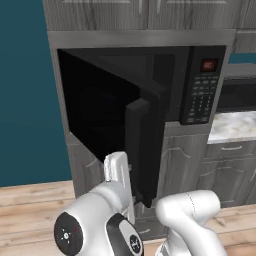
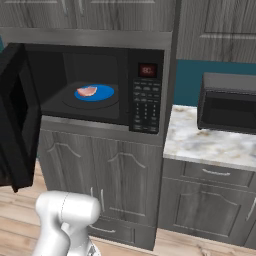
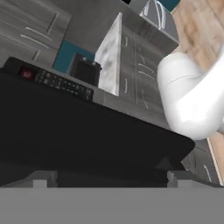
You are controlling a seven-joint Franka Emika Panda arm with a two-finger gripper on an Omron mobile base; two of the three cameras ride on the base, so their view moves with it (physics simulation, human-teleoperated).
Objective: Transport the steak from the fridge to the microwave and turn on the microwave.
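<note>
The steak [image 2: 87, 91] lies on a blue plate [image 2: 102, 93] inside the open microwave [image 2: 145, 90], upper left; the hand [image 3: 107, 177] is spread, empty

One microwave [image 2: 95, 85], one steak [image 2: 87, 91], one blue plate [image 2: 100, 93].

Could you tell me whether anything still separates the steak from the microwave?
No. The steak already lies on the blue plate inside the microwave. Its door hangs open, and the open gripper is close against that door.
</note>
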